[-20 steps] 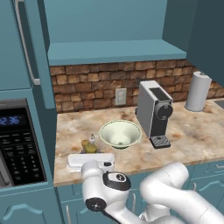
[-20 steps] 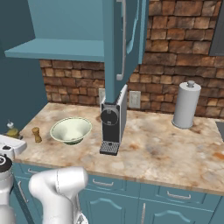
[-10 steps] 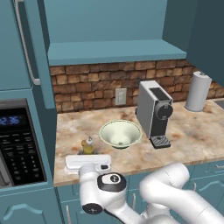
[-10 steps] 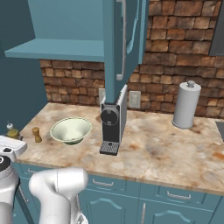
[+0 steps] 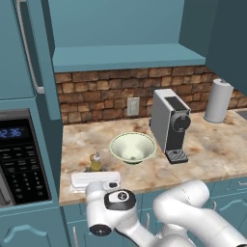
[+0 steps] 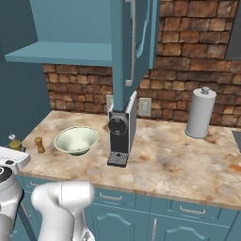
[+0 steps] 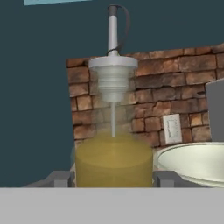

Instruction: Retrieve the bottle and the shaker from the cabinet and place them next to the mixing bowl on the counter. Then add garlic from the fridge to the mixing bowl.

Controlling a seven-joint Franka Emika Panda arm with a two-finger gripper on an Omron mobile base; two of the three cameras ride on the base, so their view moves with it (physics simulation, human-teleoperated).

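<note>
Marbled bench under teal cabinets: the bottle (image 7: 113,144) stands near its left front edge, just left of the mixing bowl (image 5: 132,147), with the pincer (image 7: 113,178) closed around its body; a jerky release could tip it.

Glossy white arm (image 5: 183,212), dark joints

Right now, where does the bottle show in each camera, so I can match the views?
Left base view: the bottle stands on the counter, just left of the mixing bowl.
Right base view: at the far left edge, left of the shaker.
Hand view: centre, close up between the gripper tips.
Shared landmark: the mixing bowl.
</note>
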